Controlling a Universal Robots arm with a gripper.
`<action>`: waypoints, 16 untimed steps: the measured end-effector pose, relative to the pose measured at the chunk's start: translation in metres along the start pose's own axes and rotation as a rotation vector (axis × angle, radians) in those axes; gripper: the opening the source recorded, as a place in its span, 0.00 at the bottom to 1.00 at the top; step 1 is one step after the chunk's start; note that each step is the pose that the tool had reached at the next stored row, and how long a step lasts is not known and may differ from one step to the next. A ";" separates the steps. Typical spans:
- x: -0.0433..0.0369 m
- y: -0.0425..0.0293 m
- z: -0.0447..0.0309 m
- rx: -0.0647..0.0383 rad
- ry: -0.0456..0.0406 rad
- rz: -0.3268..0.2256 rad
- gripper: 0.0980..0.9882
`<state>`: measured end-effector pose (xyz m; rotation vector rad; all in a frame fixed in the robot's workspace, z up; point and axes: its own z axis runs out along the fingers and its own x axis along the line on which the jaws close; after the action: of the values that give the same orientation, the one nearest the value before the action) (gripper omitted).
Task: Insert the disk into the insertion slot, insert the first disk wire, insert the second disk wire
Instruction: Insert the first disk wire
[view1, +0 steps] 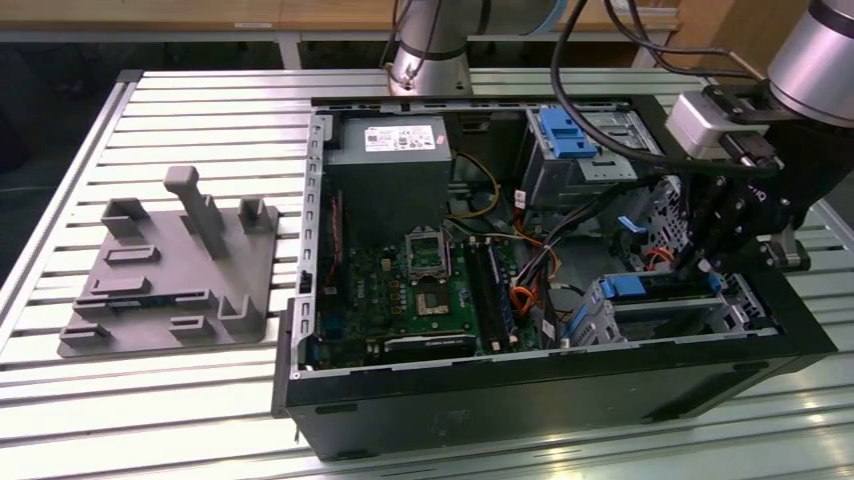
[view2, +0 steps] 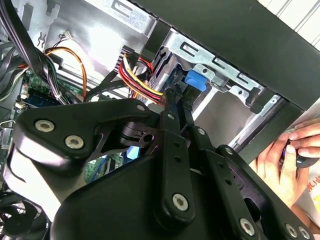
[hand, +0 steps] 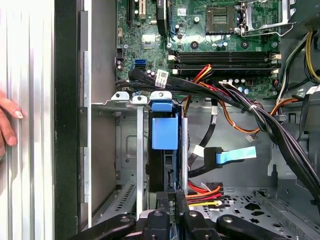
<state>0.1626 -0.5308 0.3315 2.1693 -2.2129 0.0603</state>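
Disk (hand: 164, 134) sitting home yet?
— Yes, it's resting in the slot (hand: 125, 107). Claw (hand: 170, 196) is pinching nearly shut at its wire end; holding what, can't tell.
— I'd be pushing straight, keeping wires (hand: 205, 192) clear.

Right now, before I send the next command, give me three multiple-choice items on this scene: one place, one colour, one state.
1. Where is the disk? A lying loose outside the computer case; B in the insertion slot; C hanging in mid-air.
2. What colour is the disk's clip frame? A red; B green; C blue.
3. How is the computer case? A open, motherboard exposed; B closed by its side panel; C upside down.
Answers: 1 B, its frame sits between the cage walls in the first wrist view; 2 C, bright blue plastic shows there; 3 A, the board lies bare in the exterior view.
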 end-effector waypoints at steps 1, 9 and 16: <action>0.0000 0.0000 0.0006 0.000 -0.0001 0.000 0.08; 0.0003 -0.0011 0.0021 -0.003 -0.0003 0.000 0.10; 0.0018 -0.0011 -0.0242 -0.003 -0.0002 0.000 0.30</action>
<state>0.1638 -0.5312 0.3558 2.1682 -2.2117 0.0573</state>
